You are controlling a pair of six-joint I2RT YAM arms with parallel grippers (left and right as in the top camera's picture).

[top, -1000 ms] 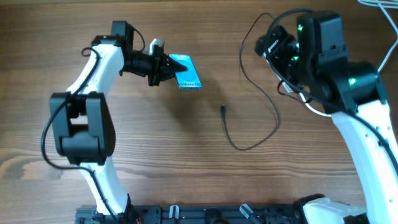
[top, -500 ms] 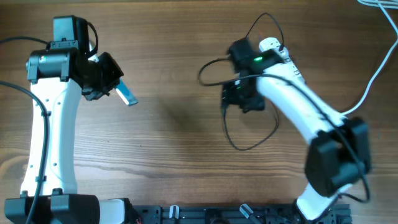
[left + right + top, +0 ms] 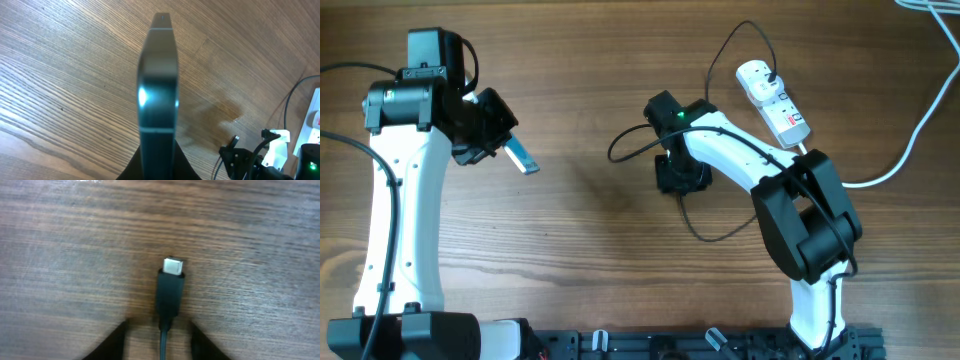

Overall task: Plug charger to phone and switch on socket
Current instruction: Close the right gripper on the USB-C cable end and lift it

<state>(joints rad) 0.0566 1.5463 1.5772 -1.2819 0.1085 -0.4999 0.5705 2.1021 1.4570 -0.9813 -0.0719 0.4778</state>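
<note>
The phone [image 3: 523, 158] is off the table and turned edge-on, with my left gripper [image 3: 500, 143] shut on it. In the left wrist view the phone's dark edge [image 3: 158, 90] rises from the left gripper [image 3: 158, 167]. The charger's cable [image 3: 735, 225] loops across the table to its black plug [image 3: 775, 75] in the white socket [image 3: 775, 100]. My right gripper [image 3: 680, 178] hangs low over the connector tip [image 3: 170, 285]. The right gripper [image 3: 159, 345] is open, with a jaw on each side of the cable and a gap on both sides.
The socket's thick white cord [image 3: 910, 150] runs off to the right edge. The socket's end [image 3: 315, 107] and the right arm [image 3: 245, 160] show at the right of the left wrist view. Wooden tabletop [image 3: 590, 240] lies between the arms.
The left arm carried the phone leftward and turned it edge-on, then held still. The right arm swung from near the socket down over the connector tip, its jaws narrowing around the cable.
</note>
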